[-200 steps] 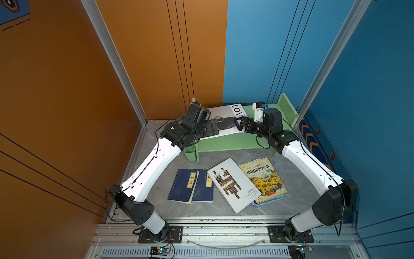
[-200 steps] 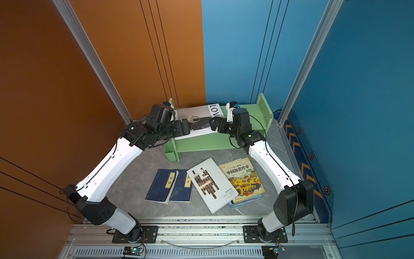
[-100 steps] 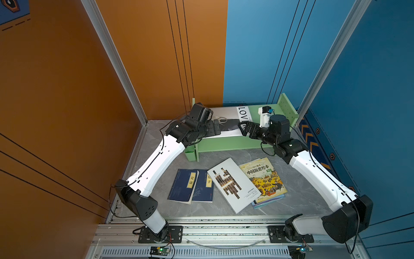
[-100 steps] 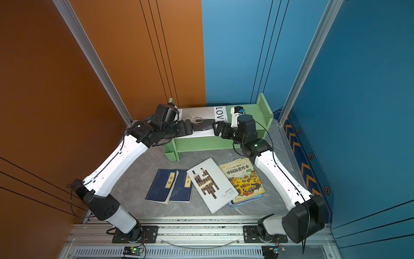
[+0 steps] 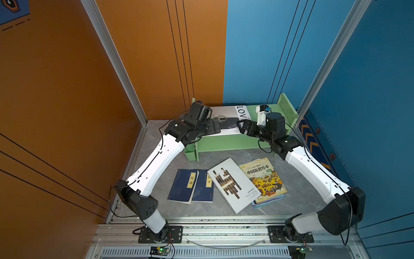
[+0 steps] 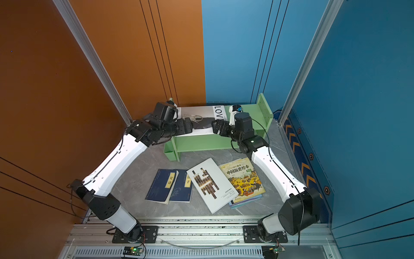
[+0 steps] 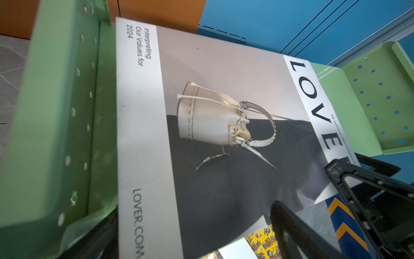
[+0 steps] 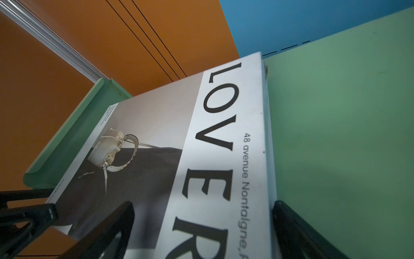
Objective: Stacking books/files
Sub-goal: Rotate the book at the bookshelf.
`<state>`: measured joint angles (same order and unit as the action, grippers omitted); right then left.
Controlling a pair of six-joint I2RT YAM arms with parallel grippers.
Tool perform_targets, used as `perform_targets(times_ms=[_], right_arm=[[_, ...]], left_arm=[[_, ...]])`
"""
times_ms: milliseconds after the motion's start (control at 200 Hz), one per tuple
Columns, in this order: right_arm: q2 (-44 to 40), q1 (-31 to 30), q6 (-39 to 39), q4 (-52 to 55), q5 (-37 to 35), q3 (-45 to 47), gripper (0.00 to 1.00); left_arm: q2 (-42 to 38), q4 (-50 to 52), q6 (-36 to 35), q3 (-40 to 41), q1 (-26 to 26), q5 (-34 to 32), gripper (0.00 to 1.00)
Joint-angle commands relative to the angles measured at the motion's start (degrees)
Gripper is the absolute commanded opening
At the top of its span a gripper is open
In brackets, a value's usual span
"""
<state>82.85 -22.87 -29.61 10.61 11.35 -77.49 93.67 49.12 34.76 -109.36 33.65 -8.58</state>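
The thick white LOVER book (image 5: pixel 225 113) (image 6: pixel 201 112) lies flat on top of the green rack (image 5: pixel 224 143), towards its left end. My left gripper (image 5: pixel 216 126) (image 7: pixel 197 242) is open, its fingers spread around the book's near left part. My right gripper (image 5: pixel 243 127) (image 8: pixel 201 235) is open too, straddling the book's near right corner: one finger (image 8: pixel 112 224) lies over the cover, the other is beside its edge. On the floor lie two navy books (image 5: pixel 183 186), a white book with brown-black bars (image 5: pixel 233 186) and a yellow picture book (image 5: pixel 264 179) on a thin light-blue book (image 5: pixel 271 199).
The rack has upright perforated end panels (image 5: pixel 287 109) and a small green bin (image 5: pixel 191 153) at its front left leg. Orange and blue walls enclose the grey floor (image 5: pixel 291 197) closely behind and at both sides.
Both arms have stayed over the rack. The LOVER book has slid a little to the right and turned straighter along the rack top. Both grippers stayed open.
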Motion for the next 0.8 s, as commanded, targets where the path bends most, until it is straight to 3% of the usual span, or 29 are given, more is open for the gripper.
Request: perform_targets(times_ms=[0, 491, 601, 796], right_arm=[[0.9, -0.9, -1.0, -1.8, 2.0, -1.8, 0.98], [1.3, -1.0, -2.1, -2.1, 1.3, -1.3, 0.98], [1.1, -1.1, -2.3, -2.0, 0.9, -1.2, 0.98], [1.3, -1.3, -2.3, -2.4, 0.4, -1.6, 0.98]], left_arm=[[-0.2, -2.1, -1.5, -0.9, 0.1, -1.1, 0.98], [-4.0, 5.4, -5.0, -0.5, -0.7, -9.3, 0.98], [-5.4, 5.3, -5.4, 0.6, -1.0, -8.1, 0.98], [-5.8, 4.7, -4.8, 2.1, -0.8, -0.2, 0.98]])
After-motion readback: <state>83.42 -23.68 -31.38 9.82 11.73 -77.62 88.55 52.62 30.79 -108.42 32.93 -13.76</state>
